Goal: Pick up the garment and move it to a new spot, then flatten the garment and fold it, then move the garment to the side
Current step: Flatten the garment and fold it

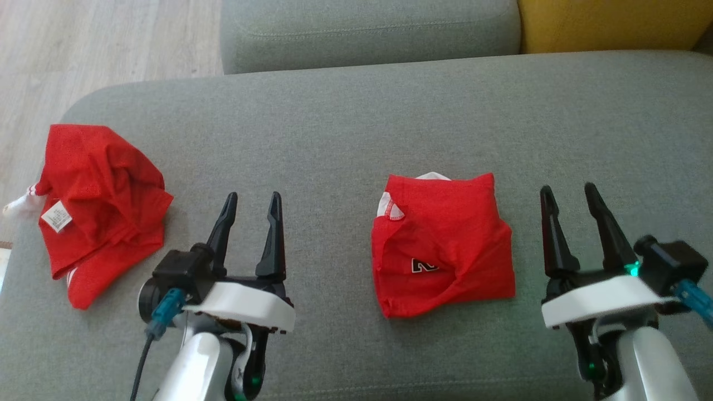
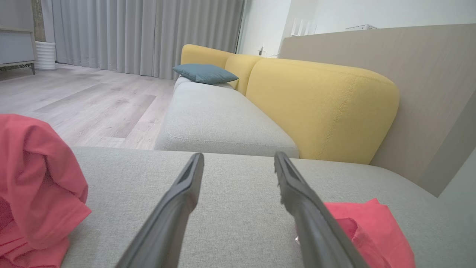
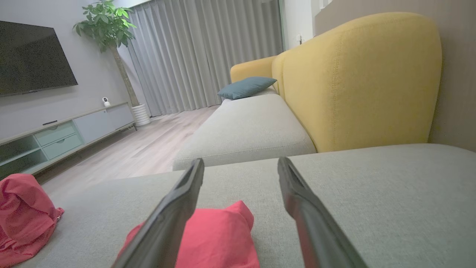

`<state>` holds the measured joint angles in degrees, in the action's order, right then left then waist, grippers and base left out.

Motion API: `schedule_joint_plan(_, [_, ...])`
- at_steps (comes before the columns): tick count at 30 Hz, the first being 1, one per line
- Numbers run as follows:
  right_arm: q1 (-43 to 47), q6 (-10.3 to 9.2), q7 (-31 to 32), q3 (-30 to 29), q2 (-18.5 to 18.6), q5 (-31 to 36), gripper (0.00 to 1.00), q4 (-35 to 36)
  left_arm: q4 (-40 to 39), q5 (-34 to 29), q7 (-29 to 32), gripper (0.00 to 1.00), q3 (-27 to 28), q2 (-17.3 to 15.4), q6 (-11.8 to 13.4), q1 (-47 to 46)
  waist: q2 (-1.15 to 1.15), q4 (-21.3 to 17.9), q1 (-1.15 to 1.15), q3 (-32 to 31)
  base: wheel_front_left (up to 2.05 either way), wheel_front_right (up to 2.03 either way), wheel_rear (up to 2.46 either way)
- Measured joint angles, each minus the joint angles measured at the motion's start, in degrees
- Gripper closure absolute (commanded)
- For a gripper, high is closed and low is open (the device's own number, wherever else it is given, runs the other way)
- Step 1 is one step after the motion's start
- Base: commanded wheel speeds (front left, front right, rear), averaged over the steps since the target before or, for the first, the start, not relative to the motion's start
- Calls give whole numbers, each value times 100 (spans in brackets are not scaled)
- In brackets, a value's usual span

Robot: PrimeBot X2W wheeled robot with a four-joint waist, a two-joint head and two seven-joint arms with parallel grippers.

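A folded red garment [image 1: 443, 245] with a small dark logo and a white collar lies on the grey sofa cushion [image 1: 356, 117], between my two grippers. It shows low right in the left wrist view [image 2: 372, 230] and low centre in the right wrist view [image 3: 219, 238]. A second red garment [image 1: 97, 209], crumpled with a white label, lies at the cushion's left edge. My left gripper [image 1: 252, 201] stands open above the cushion, between the two garments. My right gripper [image 1: 568, 195] is open too, just right of the folded garment. Nothing is between either pair of fingers.
The crumpled garment also shows at far left in the left wrist view [image 2: 33, 186] and right wrist view [image 3: 22, 212]. A second grey seat cushion [image 1: 367, 30] lies beyond, with a yellow backrest [image 1: 607, 22] at right. Wooden floor [image 1: 83, 44] drops off at left.
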<state>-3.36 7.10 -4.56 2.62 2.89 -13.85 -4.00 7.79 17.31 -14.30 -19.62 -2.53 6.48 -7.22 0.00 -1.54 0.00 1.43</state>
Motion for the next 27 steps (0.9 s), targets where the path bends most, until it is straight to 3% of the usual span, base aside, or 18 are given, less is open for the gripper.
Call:
schedule_joint_plan(14, [-13, 0, -308, -185, -13, 94, 0, -293, 23, 1, -1, 0, -175, 0, -43, -2, 0, 235, 0, 177, 0, 0, 0])
schedule_joint_plan(15, [-43, 0, -326, -169, -13, 131, 11, -297, 31, 1, -1, 0, -183, 0, -44, -4, 0, 263, 0, 204, 0, 0, 0])
schedule_joint_plan(16, [-93, 0, -344, -133, -13, 180, 100, -309, 40, 0, 0, 0, -190, 0, -44, -11, 0, 294, 0, 235, 0, 0, 0])
schedule_joint_plan(21, [-471, 1, -407, 338, -12, 375, 100, -535, 87, 1, 0, 0, -259, 0, -52, -80, 0, 458, 0, 443, 0, 0, 0])
schedule_joint_plan(27, [-1019, 0, -487, 864, -4, 614, 100, -1526, 122, 9, -1, 0, -405, 1, -97, -314, 0, 744, 0, 721, 0, 0, 0])
